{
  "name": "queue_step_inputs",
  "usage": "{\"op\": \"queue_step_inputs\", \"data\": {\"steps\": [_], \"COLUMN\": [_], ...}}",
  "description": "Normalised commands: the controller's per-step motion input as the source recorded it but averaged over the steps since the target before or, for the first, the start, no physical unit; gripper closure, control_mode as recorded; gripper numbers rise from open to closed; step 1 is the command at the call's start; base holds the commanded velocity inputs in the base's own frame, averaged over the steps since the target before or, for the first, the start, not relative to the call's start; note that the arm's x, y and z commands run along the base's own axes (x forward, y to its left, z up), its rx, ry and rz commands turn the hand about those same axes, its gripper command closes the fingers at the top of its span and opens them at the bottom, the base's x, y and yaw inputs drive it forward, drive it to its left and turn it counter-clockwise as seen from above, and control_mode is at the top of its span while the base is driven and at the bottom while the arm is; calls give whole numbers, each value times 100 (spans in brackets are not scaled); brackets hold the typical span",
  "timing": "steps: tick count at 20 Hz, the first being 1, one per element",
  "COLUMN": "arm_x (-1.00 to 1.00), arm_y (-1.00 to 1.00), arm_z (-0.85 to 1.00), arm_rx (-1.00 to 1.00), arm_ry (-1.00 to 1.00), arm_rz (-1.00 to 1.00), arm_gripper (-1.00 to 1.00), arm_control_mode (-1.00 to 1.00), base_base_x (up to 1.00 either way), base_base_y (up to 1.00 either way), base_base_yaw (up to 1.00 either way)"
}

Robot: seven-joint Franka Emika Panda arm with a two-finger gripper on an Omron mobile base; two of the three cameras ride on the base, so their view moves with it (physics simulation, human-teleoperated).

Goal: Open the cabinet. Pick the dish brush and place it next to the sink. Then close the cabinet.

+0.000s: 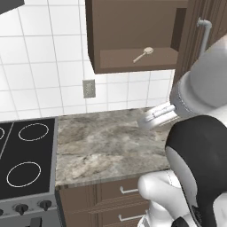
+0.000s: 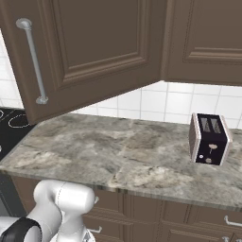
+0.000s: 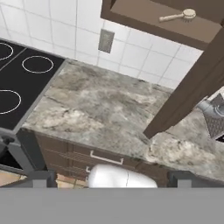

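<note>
The dark brown wall cabinet [image 1: 133, 26] stands open, its door [image 2: 94, 47] swung out over the counter with the long silver bar handle [image 2: 33, 61] on its free edge. The pale beige dish brush [image 1: 144, 54] lies on the cabinet's bottom shelf, round head to the right. From the hand view the brush [image 3: 179, 16] sits on the shelf at the top, and the door [image 3: 192, 92] is seen edge-on. My gripper [image 3: 111, 179] is open with nothing between its fingertips [image 3: 41, 178]. It hangs back from the counter, well below and away from the brush.
A grey marbled counter [image 1: 106, 146] runs under the cabinet. A black stovetop [image 1: 26, 155] lies to its left, and drawers [image 1: 119, 195] sit below it. A wall outlet [image 1: 89, 88] is on the tiles. A black toaster [image 2: 209, 138] stands at the right, under a shut neighbouring cabinet [image 2: 208, 38].
</note>
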Motion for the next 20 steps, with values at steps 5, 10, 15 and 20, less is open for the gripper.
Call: {"op": "queue_step_inputs", "data": {"steps": [5, 10, 15, 20], "arm_x": [15, 32, 50, 20], "arm_y": [0, 0, 0, 14], "arm_z": [-35, -62, -39, 2], "arm_rx": [-23, -11, -3, -9], "arm_ry": [0, -9, -19, -3], "arm_rz": [-5, 0, 0, 0], "arm_gripper": [-100, -100, -100, -100], "arm_control_mode": [-100, -100, -100, -100], "base_base_x": [0, 0, 0, 0], "base_base_y": [0, 0, 0, 0], "base_base_yaw": [0, 0, 0, 0]}}
